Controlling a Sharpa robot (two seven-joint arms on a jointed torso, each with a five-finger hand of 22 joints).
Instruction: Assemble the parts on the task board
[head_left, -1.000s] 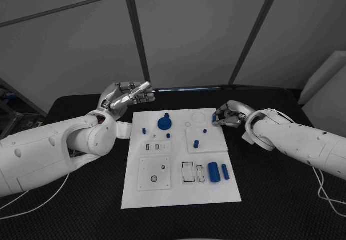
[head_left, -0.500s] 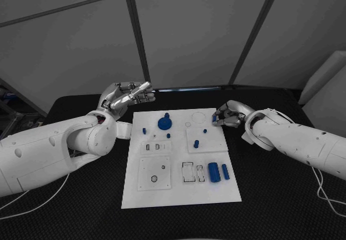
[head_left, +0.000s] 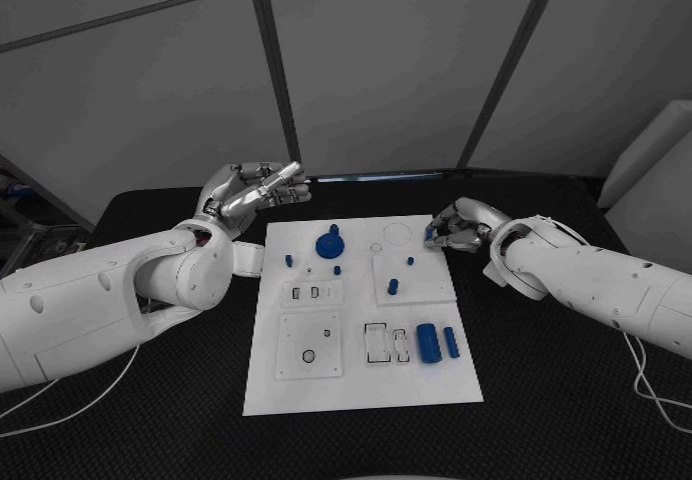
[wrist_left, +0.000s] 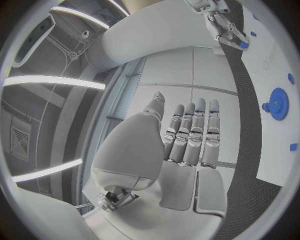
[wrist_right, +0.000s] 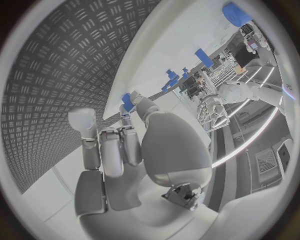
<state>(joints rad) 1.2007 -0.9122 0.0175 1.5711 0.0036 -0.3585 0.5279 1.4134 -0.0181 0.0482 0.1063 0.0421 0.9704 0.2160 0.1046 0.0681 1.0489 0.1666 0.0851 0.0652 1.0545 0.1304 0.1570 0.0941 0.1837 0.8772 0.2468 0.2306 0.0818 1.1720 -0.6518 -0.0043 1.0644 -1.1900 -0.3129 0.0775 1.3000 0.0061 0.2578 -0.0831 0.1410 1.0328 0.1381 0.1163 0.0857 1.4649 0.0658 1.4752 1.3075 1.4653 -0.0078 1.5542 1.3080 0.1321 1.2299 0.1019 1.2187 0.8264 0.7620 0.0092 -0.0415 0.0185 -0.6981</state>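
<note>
The right hand (head_left: 459, 228) pinched a small blue part (head_left: 431, 233) over the task board (head_left: 361, 385)'s far right corner; a thin grip could drop or tilt it. The left hand (head_left: 257, 190) hovered beyond the far left corner, fingers extended, holding nothing. The black table (head_left: 562, 400) fronted grey wall panels (head_left: 389, 80).

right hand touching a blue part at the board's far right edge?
Touching. In the right wrist view the right hand pinches a small blue part at its fingertips; the head view shows the same at the task board edge.
</note>
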